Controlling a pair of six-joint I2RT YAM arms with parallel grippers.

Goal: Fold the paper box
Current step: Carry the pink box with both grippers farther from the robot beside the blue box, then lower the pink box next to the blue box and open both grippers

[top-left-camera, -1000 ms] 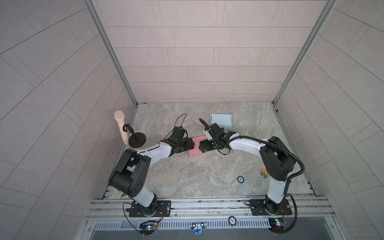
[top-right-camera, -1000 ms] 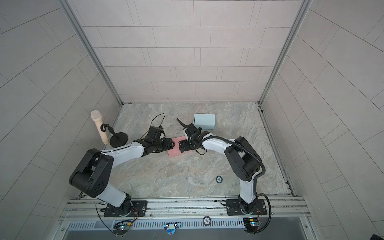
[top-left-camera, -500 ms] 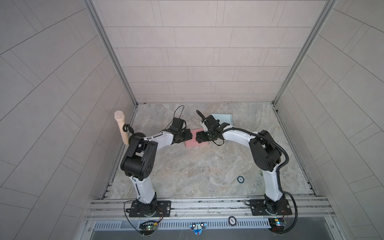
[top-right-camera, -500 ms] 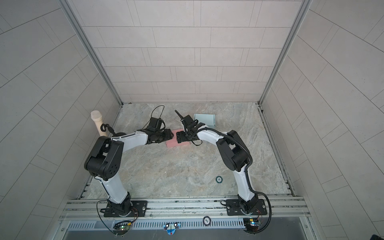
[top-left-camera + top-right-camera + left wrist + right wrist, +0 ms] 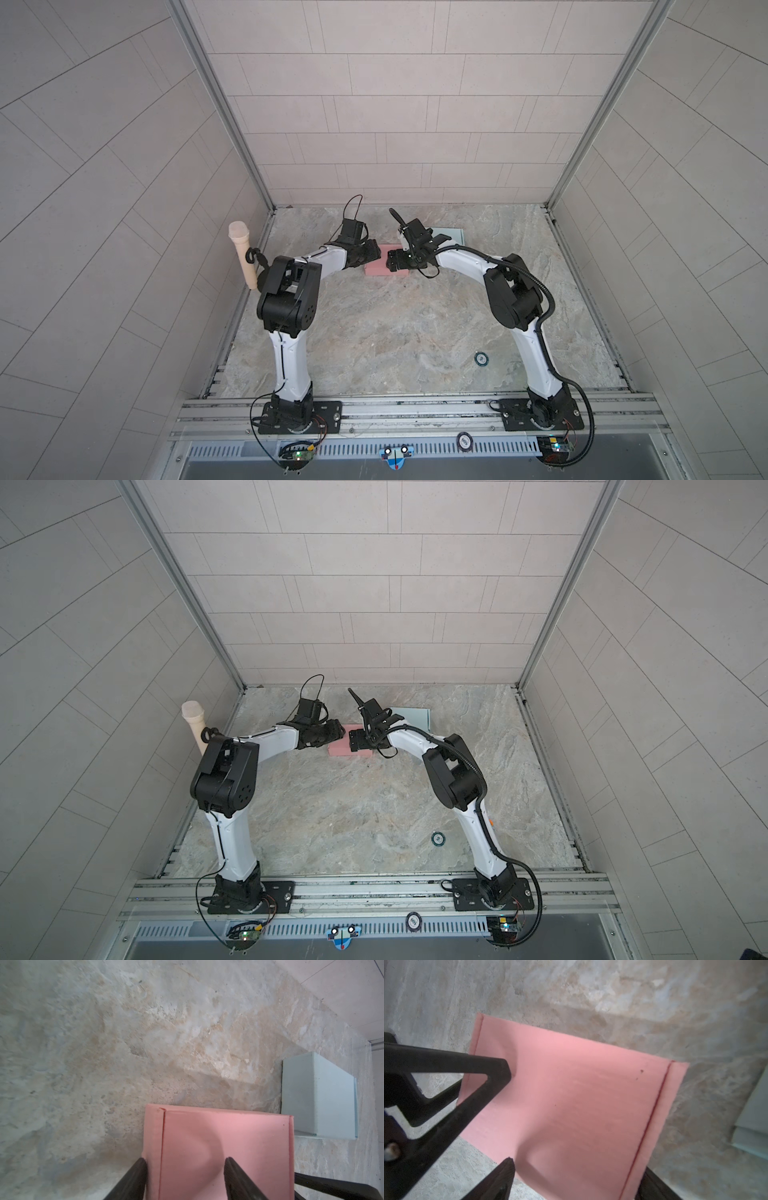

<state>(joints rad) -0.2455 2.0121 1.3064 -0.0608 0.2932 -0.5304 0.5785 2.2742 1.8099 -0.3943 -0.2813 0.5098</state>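
At centre rear: one pink box [image 5: 376, 269], one blue box [image 5: 453, 235]; left fingers [image 5: 133, 1180], right fingers [image 5: 500, 1182] both spread apart.

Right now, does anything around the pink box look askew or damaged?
Mostly fine. The pink box sits closed and flat, but its lid shows a shallow curved dent by the left hand, possibly only shadow, plus a few dark specks. A small round disc lies loose on the table.
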